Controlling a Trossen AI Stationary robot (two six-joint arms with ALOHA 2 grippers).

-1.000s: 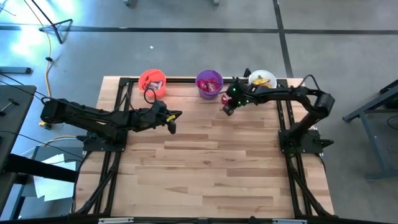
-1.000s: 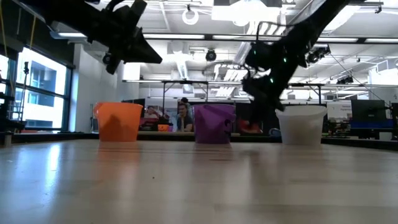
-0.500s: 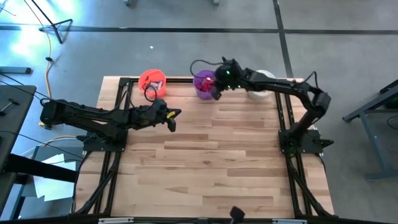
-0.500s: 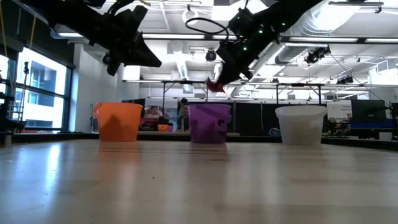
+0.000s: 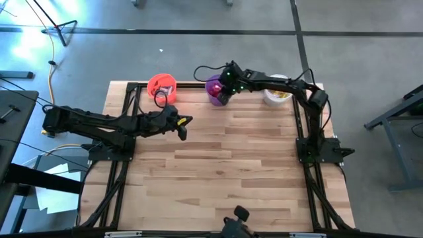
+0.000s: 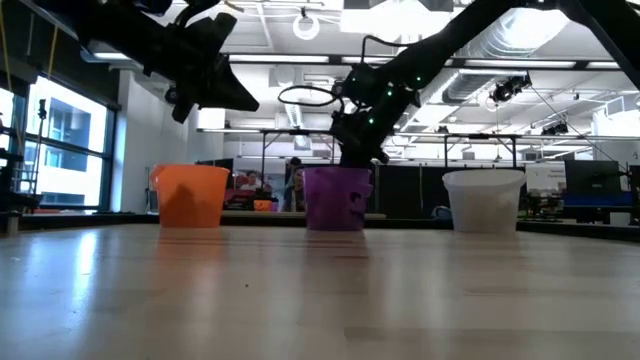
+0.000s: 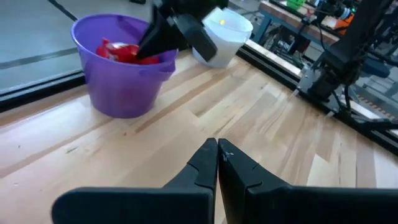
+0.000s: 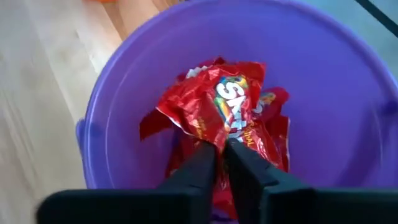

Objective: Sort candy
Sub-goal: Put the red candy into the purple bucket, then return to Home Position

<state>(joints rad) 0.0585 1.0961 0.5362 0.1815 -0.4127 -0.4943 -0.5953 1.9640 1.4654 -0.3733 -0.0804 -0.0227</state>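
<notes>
My right gripper (image 5: 223,84) is at the mouth of the purple cup (image 5: 217,92), starting to open on a red candy packet (image 8: 217,106). More red packets (image 8: 267,140) lie under it in the cup. In the left wrist view the right gripper's fingers (image 7: 163,34) reach over the purple cup (image 7: 121,81) and its red candy (image 7: 121,53). My left gripper (image 5: 184,129) is shut and empty above the table's left middle, fingertips together (image 7: 217,147). The white cup (image 5: 277,91) holds yellow candy (image 5: 280,93). My right gripper has the red packet's crumpled edge (image 8: 208,138) between its two fingertips. The fingers come from above, slanting down into the purple cup. The packet is inside the cup's mouth over the other red packets; whether it rests on them I cannot tell.
The orange-red cup (image 5: 162,86) stands at the far left of the row, left of the purple cup, with the white cup (image 6: 484,198) to the right. The wooden table (image 5: 225,172) stretches bare nearward. A small dark object (image 5: 236,217) shows at the near edge.
My right gripper has carried the red packet from the table in front of the gap between the purple and white cups, up and toward the far-left, then down to the purple cup's mouth. It is now starting to open on the packet.
</notes>
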